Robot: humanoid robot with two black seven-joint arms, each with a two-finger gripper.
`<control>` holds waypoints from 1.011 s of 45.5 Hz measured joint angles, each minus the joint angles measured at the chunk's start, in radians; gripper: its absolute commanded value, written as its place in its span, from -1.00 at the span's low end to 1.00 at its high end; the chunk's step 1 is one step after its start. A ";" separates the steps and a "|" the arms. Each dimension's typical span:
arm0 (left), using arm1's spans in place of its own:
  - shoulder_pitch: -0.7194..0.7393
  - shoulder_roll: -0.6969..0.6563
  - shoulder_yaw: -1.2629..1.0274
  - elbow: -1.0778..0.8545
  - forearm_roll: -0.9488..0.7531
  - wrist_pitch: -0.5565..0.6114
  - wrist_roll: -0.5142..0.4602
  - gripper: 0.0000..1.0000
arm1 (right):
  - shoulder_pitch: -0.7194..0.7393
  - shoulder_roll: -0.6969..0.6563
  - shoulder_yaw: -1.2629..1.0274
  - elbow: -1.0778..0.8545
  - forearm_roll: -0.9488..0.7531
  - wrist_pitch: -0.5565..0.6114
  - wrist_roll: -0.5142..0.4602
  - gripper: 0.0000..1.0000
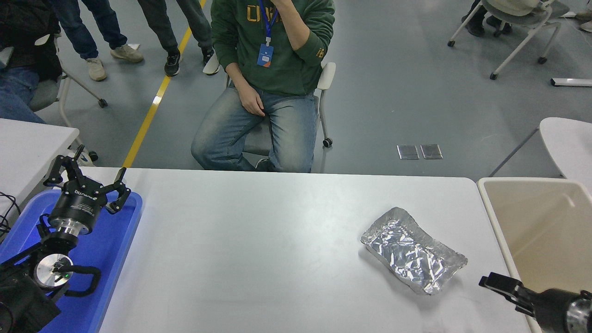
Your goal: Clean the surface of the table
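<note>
The white table surface point(277, 240) fills the middle of the head view. A crumpled silver foil tray point(411, 254) lies on it at the right, empty and slightly skewed. My right gripper point(497, 283) is at the lower right corner, below and right of the foil tray and apart from it; its jaws look shut and hold nothing. My left gripper point(88, 182) is parked at the lower left over the blue tray point(118, 240), open and empty.
A beige rectangular bin point(532, 222) stands against the table's right edge. A person in a green sweatshirt point(277, 60) sits on a chair at the far side. Other people's legs and chairs are farther back.
</note>
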 measured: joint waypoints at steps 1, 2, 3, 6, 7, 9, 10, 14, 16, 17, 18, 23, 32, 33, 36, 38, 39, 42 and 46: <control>0.000 0.000 0.000 0.000 0.000 0.000 0.000 1.00 | 0.004 0.009 0.000 0.001 0.013 0.000 -0.007 1.00; 0.000 0.000 0.000 0.000 0.000 0.000 0.000 1.00 | 0.008 0.022 -0.001 0.000 0.031 0.000 -0.016 1.00; 0.000 0.000 0.000 0.000 0.000 0.000 0.000 1.00 | 0.011 0.030 -0.001 -0.001 0.042 0.000 -0.022 1.00; 0.000 0.000 0.000 0.000 0.000 0.000 0.000 1.00 | 0.020 0.062 -0.003 -0.009 0.074 0.001 -0.042 1.00; 0.000 0.000 0.000 0.000 0.000 0.000 0.000 1.00 | 0.022 0.071 -0.003 -0.011 0.080 0.001 -0.046 1.00; 0.000 0.000 0.000 0.000 0.000 0.000 0.000 1.00 | 0.026 0.089 -0.004 -0.018 0.094 0.001 -0.055 1.00; 0.000 0.000 0.000 0.000 0.000 0.000 0.000 1.00 | 0.027 0.098 -0.005 -0.022 0.100 0.001 -0.059 1.00; 0.000 0.000 0.000 0.000 0.000 0.000 0.000 1.00 | 0.031 0.135 -0.008 -0.042 0.118 0.001 -0.071 1.00; 0.000 0.000 0.000 0.000 0.000 0.000 0.000 1.00 | 0.033 0.155 -0.010 -0.055 0.125 0.001 -0.076 1.00; 0.000 0.000 0.000 0.000 0.000 0.000 0.000 1.00 | 0.033 0.170 -0.011 -0.067 0.129 0.001 -0.079 1.00; 0.000 0.000 0.000 0.000 0.000 0.000 0.000 1.00 | 0.033 0.175 -0.011 -0.071 0.131 0.001 -0.080 1.00; 0.000 0.000 0.000 0.000 0.000 0.000 0.000 1.00 | 0.031 0.224 -0.015 -0.118 0.137 0.001 -0.085 1.00; 0.000 0.000 0.000 0.000 0.000 0.000 0.000 1.00 | 0.029 0.293 -0.019 -0.189 0.137 0.001 -0.090 1.00; 0.000 0.000 0.000 0.000 0.000 0.000 0.000 1.00 | 0.029 0.302 -0.019 -0.197 0.137 0.001 -0.090 1.00; 0.000 0.000 0.000 0.000 0.000 0.000 0.000 1.00 | 0.029 0.323 -0.019 -0.216 0.137 0.001 -0.091 1.00; 0.000 0.000 0.000 0.000 0.000 0.000 0.000 1.00 | 0.030 0.339 -0.019 -0.231 0.137 0.001 -0.091 1.00; 0.000 0.000 0.000 0.000 0.000 0.000 0.000 1.00 | 0.030 0.347 -0.020 -0.240 0.137 0.001 -0.091 1.00; 0.000 0.000 0.000 0.000 0.000 0.000 0.000 1.00 | 0.031 0.370 -0.020 -0.268 0.136 0.002 -0.092 1.00; 0.000 0.000 0.000 0.000 0.000 0.000 0.000 1.00 | 0.033 0.399 -0.021 -0.307 0.135 0.002 -0.092 0.96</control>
